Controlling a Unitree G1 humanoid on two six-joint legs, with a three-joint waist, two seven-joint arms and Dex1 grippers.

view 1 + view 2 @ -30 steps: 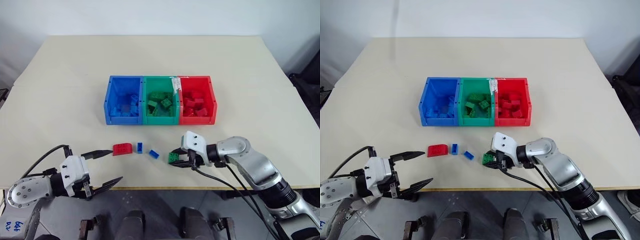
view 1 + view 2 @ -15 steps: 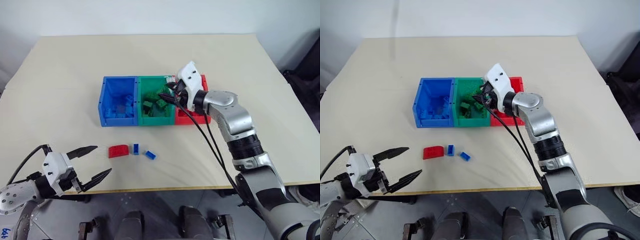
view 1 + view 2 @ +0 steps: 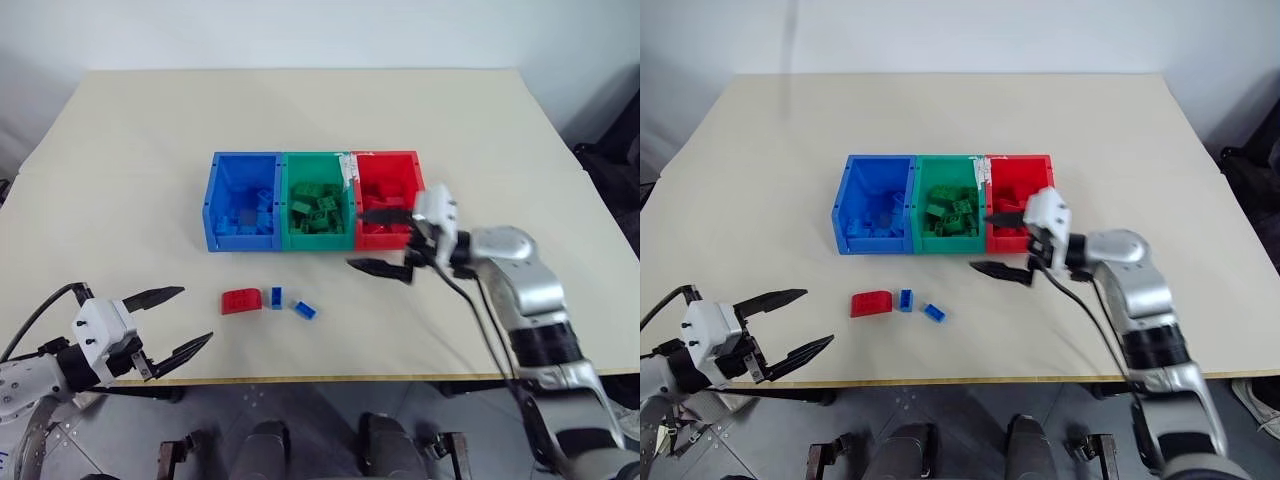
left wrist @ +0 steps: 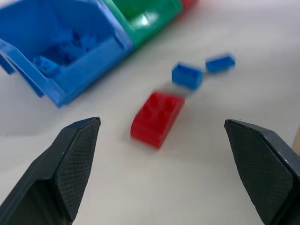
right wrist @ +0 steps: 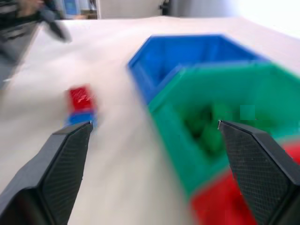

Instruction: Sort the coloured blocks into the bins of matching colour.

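Three joined bins stand mid-table: blue bin (image 3: 243, 241), green bin (image 3: 318, 241), red bin (image 3: 385, 156), each with several blocks of its own colour inside. On the table in front of them lie a red curved block (image 3: 241, 300) and two small blue blocks (image 3: 277, 297) (image 3: 306, 310). My left gripper (image 3: 196, 314) is open and empty, low at the table's near edge, pointing at the red curved block (image 4: 157, 118). My right gripper (image 3: 355, 239) is open and empty, pointing left at the front of the green and red bins.
Bare tabletop (image 3: 480, 120) lies all around the bins. The near table edge (image 3: 350, 378) runs just in front of the loose blocks, and my left hand hangs over it. A dark object (image 3: 615, 165) stands off the table at the far right.
My right gripper lifted a green block off the table, carried it over the green bin, opened, and drew back right, now empty. The left gripper stayed open and barely shifted.
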